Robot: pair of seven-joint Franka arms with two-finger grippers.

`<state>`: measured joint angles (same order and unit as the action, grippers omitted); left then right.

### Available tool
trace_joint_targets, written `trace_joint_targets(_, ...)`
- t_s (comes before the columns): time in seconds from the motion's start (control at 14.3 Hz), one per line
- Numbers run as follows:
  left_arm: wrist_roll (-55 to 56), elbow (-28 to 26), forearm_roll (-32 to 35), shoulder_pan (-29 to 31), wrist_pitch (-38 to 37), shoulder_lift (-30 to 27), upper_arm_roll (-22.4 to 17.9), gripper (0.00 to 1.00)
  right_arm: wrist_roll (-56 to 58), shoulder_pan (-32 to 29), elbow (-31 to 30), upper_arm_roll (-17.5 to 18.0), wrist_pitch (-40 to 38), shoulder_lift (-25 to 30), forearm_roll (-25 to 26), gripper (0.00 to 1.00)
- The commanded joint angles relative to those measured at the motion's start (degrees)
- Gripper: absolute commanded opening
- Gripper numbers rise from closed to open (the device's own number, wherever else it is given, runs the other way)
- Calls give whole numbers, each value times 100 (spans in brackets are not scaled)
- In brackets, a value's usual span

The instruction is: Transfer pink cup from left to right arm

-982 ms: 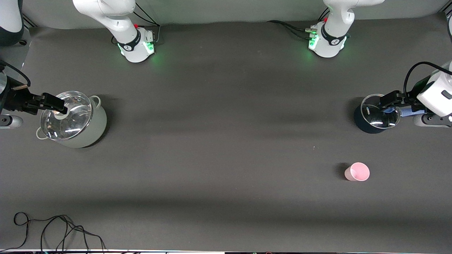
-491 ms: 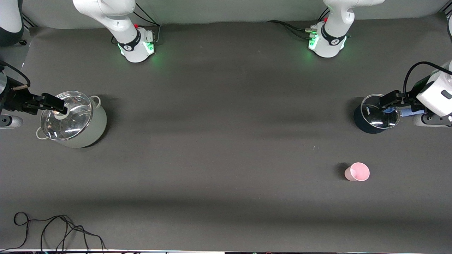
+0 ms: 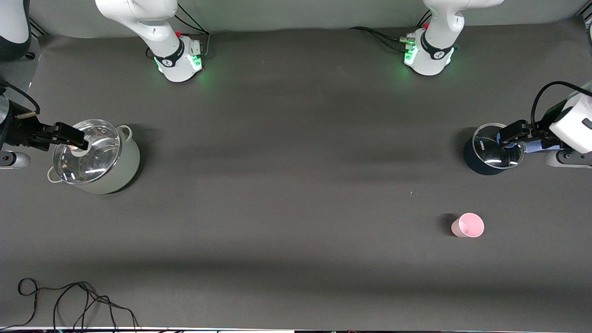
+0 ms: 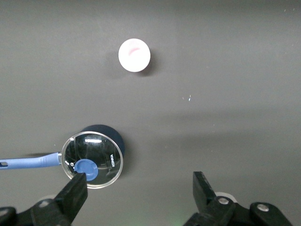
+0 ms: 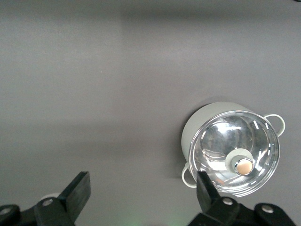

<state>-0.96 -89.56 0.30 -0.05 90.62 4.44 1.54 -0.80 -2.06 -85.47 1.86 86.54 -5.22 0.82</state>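
The pink cup (image 3: 468,225) stands upright on the dark table toward the left arm's end, nearer to the front camera than the dark pot (image 3: 476,159). It also shows in the left wrist view (image 4: 134,55), well apart from the fingers. My left gripper (image 3: 508,132) hangs open and empty over the dark pot's glass lid; its jaws (image 4: 139,190) stand wide. My right gripper (image 3: 70,134) hangs open and empty over the white pot's lid (image 3: 85,150) at the right arm's end; its jaws (image 5: 142,188) are wide too.
The dark pot (image 4: 101,136) has a glass lid with a blue knob (image 4: 86,169) and a blue handle (image 4: 28,162). The white pot (image 5: 207,122) has two loop handles. A loose black cable (image 3: 69,300) lies at the table's front corner, at the right arm's end.
The left arm's wrist has shifted slightly over the dark pot. The cup, the pots and the right arm have not moved.
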Motion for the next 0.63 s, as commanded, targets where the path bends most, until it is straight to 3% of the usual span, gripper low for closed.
trace_joint_targets(0.0,-36,377,-4,-48,-36,145,-49,100,-131,31,189,-1,-120,-93,-64,100)
trace_joint_targets(0.28,-1728,1105,-336,65,-36,697,-110,100,-131,31,180,-1,-119,-93,-64,100)
trace_joint_targets(0.56,-3503,1721,-1364,873,-1,1373,-92,100,-122,31,180,-1,-120,-120,-64,100)
